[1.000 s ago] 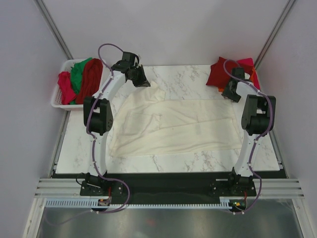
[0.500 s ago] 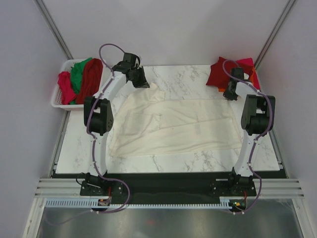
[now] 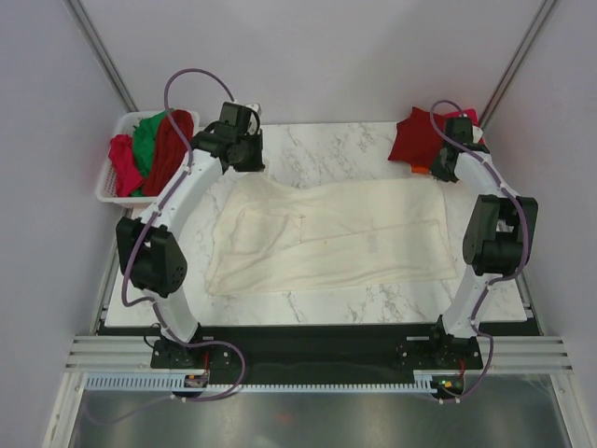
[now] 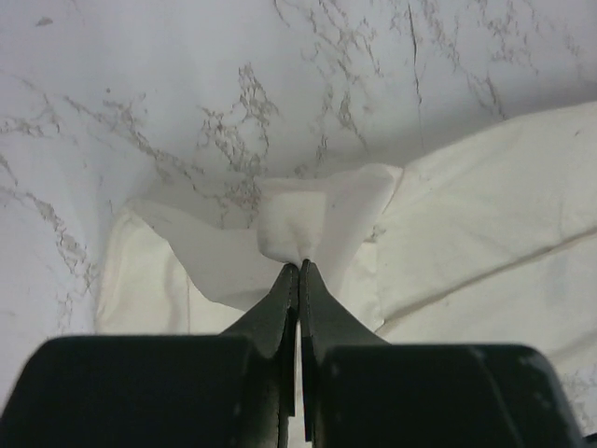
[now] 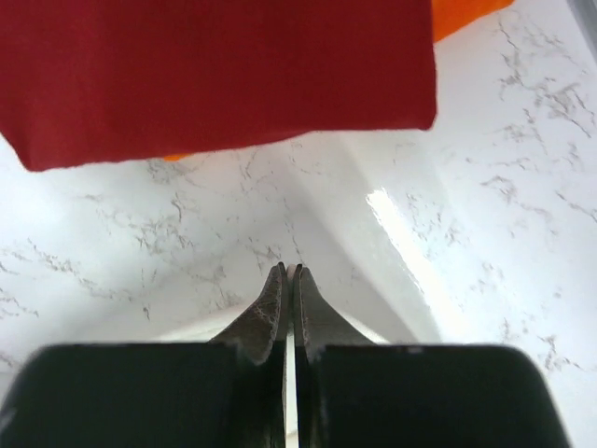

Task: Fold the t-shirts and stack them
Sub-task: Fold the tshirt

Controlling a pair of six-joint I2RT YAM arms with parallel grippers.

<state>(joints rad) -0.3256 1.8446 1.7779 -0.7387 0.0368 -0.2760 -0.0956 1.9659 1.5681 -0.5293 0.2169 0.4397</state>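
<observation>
While looking from above, find the cream t-shirt (image 3: 326, 238) spread over the middle of the marble table (image 3: 326, 140), wrinkled, with the long side running from left to right. Find the left gripper (image 3: 252, 163) at the far left corner of it. Through the left wrist camera, see its two fingers (image 4: 280, 299) pressed together on a small fold of the cream cloth. Note this fold raised into a little peak above the marble, with most of the cream t-shirt lying flat to the right of it.

Find the right gripper (image 3: 438, 170) near the far right corner of the table, at the far right corner of the cream t-shirt and beside a folded red t-shirt (image 3: 418, 135). Through the right wrist camera, see its fingers closed on that corner of the cream cloth, lifted above the marble. Note that the tips do not touch the table. See the red t-shirt filling the top of that view, with an orange cloth (image 5: 462, 17) showing from under it at the upper right.

On the far left corner of the table, note a white basket (image 3: 107, 194) holding loose clothes (image 3: 149, 135): pink-red, green and dark red.
</observation>
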